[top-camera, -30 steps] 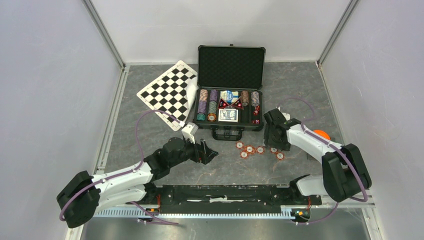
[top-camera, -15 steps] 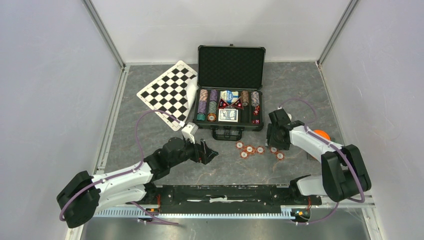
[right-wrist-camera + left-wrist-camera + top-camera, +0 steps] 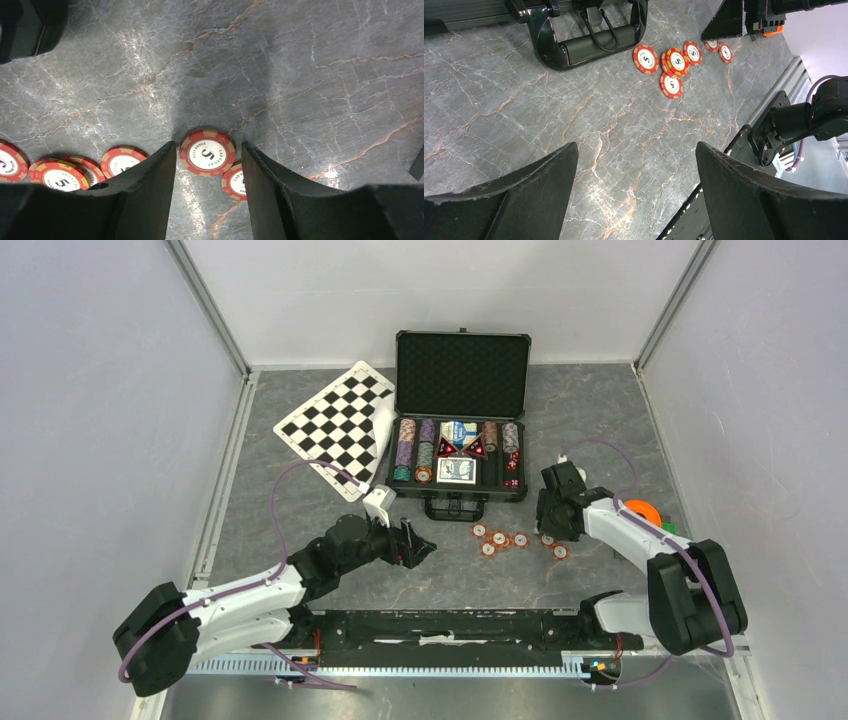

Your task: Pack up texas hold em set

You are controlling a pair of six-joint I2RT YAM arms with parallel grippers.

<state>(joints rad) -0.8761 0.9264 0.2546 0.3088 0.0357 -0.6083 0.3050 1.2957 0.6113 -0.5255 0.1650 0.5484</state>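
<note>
Right wrist view, unlike top, shows one chip (image 3: 207,152) lying ungripped inside the half-open right claw (image 3: 207,146); left claw (image 3: 636,148) hangs wide open, empty, over desk (image 3: 624,120).

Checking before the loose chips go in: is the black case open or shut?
Open. The case has its foam-lined lid standing upright, with chip rows and a card deck exposed inside.

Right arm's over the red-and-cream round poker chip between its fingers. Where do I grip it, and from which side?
Pinch the red-and-cream round poker chip across its rim, coming straight down: it lies flat on the grey marbled table, and the open right gripper straddles it. Mind the second chip close beside it.
</note>
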